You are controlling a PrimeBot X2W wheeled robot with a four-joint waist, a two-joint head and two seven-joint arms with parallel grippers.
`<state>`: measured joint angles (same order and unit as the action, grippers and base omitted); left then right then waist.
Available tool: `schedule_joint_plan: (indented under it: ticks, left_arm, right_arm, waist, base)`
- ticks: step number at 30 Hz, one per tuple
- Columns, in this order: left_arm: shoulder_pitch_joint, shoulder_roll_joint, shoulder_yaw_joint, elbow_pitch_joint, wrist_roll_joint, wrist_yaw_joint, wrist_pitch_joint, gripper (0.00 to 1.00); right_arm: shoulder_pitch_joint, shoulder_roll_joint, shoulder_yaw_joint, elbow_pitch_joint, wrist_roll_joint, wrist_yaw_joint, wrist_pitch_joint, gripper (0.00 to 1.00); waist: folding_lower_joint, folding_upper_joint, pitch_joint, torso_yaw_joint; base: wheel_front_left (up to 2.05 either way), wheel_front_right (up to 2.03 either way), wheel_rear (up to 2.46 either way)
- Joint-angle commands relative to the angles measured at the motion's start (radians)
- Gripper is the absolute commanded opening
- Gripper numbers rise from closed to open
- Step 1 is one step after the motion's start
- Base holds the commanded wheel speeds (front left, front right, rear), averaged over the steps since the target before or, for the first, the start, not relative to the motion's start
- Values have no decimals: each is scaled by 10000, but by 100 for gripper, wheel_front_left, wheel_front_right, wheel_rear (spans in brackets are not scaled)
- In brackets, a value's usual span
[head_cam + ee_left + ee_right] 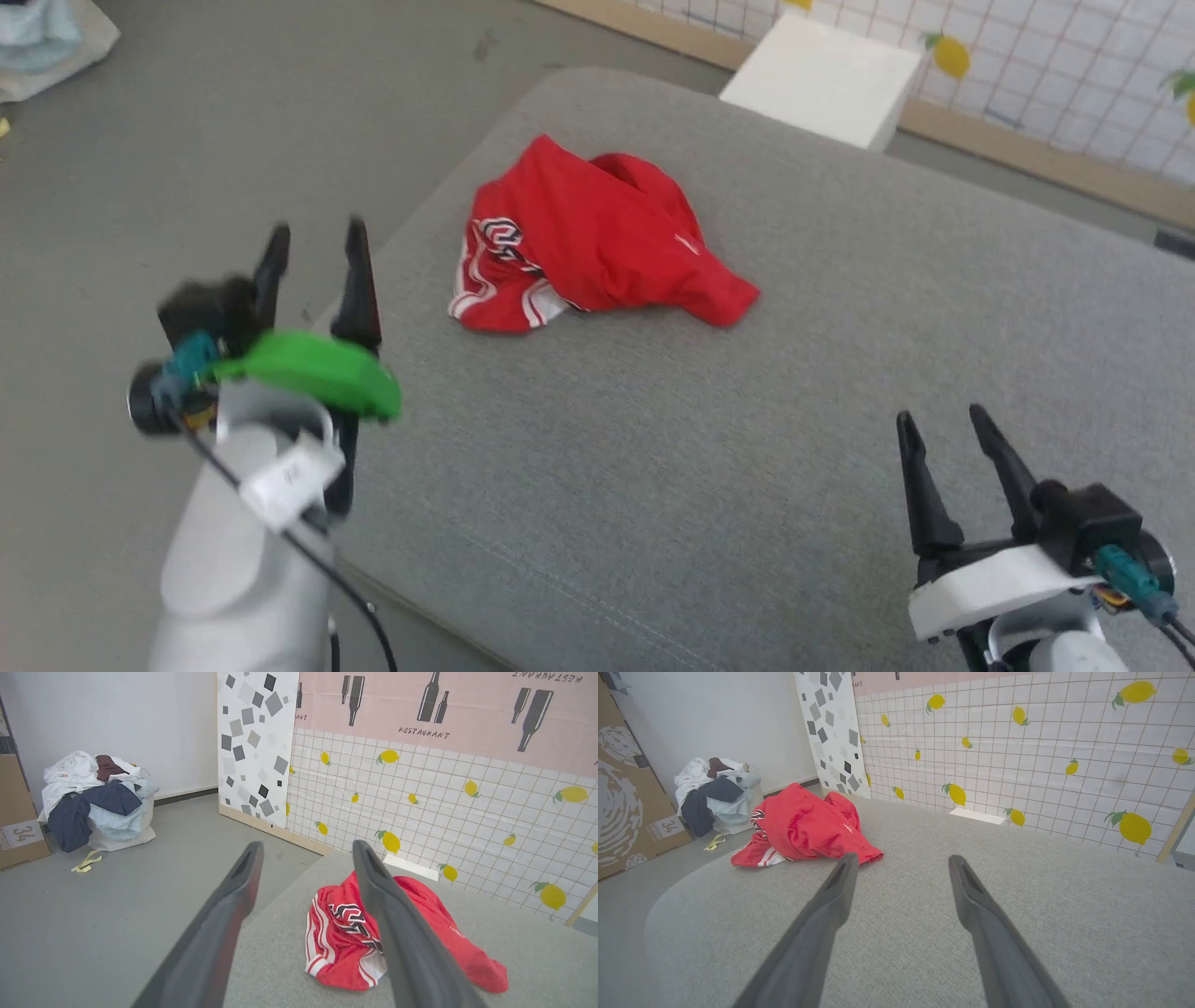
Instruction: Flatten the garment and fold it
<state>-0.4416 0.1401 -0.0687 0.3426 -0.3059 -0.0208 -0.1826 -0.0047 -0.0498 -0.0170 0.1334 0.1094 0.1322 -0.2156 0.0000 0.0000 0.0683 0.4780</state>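
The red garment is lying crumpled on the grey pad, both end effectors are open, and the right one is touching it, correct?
Not quite. The right end effector is not touching the garment; the head view shows it apart from it, over bare grey pad. The rest holds: the garment is crumpled, and the left end effector is open too.

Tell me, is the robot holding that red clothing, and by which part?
Nothing is held. The left hand and right hand are both open and empty, clear of the garment, which lies crumpled on the grey cushion.
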Motion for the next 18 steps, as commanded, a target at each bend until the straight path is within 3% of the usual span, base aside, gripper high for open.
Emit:
schedule_joint_plan:
  ticks: [1,9,13,18]
  left_arm:
    - [-584,37,15,337,-154,-114,115,100]
    - [-3231,103,359,2853,-973,-246,1580,100]
    - [-4304,387,595,3956,-1420,-138,3132,100]
    - [-5322,643,736,4911,-1800,467,5598,100]
  right_arm:
    - [-202,-4,-74,-173,-153,-15,96,100]
    - [-412,-4,-329,-1053,-502,-15,616,100]
    - [-495,-4,-548,-1508,-587,-15,746,100]
    - [-575,-4,-773,-1900,-592,-15,793,100]
  waist:
    - [0,0,897,-753]
    - [0,0,2327,-2125]
    - [0,0,3016,-2708]
    - [0,0,3794,-3147]
  base:
    - [0,0,0]
    - [0,0,0]
    - [0,0,0]
    - [0,0,0]
